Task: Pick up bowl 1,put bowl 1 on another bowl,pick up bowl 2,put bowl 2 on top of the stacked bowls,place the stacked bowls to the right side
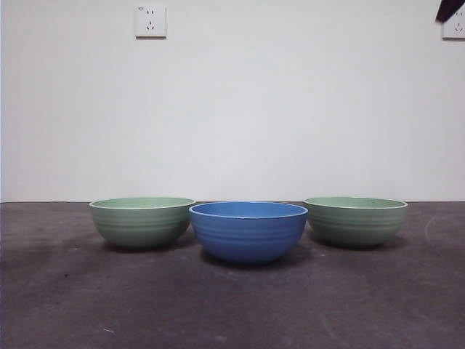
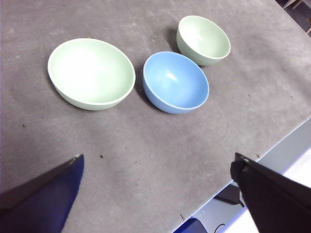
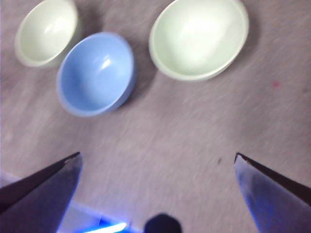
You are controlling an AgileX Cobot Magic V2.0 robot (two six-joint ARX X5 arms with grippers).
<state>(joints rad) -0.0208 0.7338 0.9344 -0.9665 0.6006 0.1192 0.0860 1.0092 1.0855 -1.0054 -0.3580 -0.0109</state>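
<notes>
Three ribbed bowls stand apart in a row on the grey table, none inside another. In the middle, slightly nearer the front, is the blue bowl point(image 1: 248, 231) point(image 2: 176, 81) point(image 3: 95, 73). One pale green bowl point(image 1: 142, 220) point(image 2: 91, 73) point(image 3: 46, 31) stands on its left and another pale green bowl point(image 1: 355, 219) point(image 2: 203, 40) point(image 3: 199, 38) on its right. I cannot tell which green one is bowl 1 or bowl 2. My left gripper point(image 2: 158, 156) hangs open, high above the table on the near side of the bowls. My right gripper point(image 3: 157, 155) is also open and high, holding nothing.
A white wall with two sockets point(image 1: 150, 21) point(image 1: 454, 27) rises behind the table. A black arm tip point(image 1: 449, 9) shows at the top right corner. The table's edge point(image 2: 272, 148) runs close to the left gripper, with dark items below it.
</notes>
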